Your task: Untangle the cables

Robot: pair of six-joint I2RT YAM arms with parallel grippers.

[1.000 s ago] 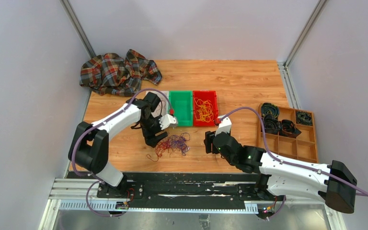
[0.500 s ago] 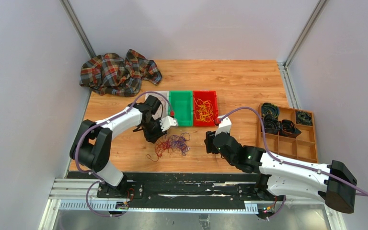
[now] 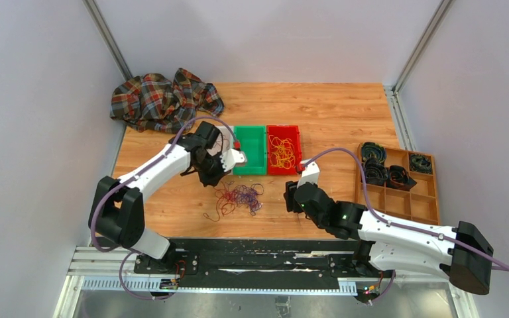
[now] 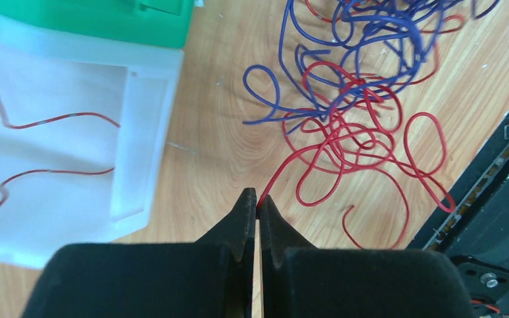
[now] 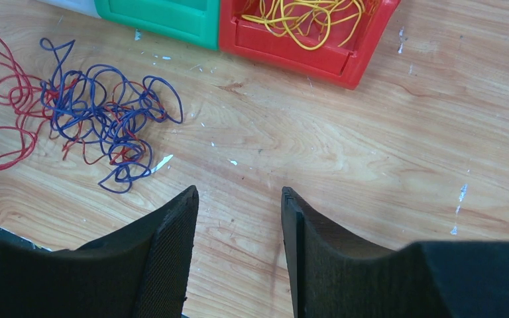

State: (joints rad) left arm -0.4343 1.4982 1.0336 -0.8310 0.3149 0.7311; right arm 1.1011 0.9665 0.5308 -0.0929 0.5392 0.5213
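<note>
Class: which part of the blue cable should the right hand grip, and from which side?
Grip the blue cable at the loop jutting from the tangle's right edge, coming down from that side. It lies flat on the table, nearest the open right hand, mostly clear of the red cable the left hand pinches.

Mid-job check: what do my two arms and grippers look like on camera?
The left arm and right arm are white links with black joints, each trailed by a thick purple hose. The left gripper and right gripper have matte black, wedge-shaped fingers. A small green light glows on the right arm.
</note>
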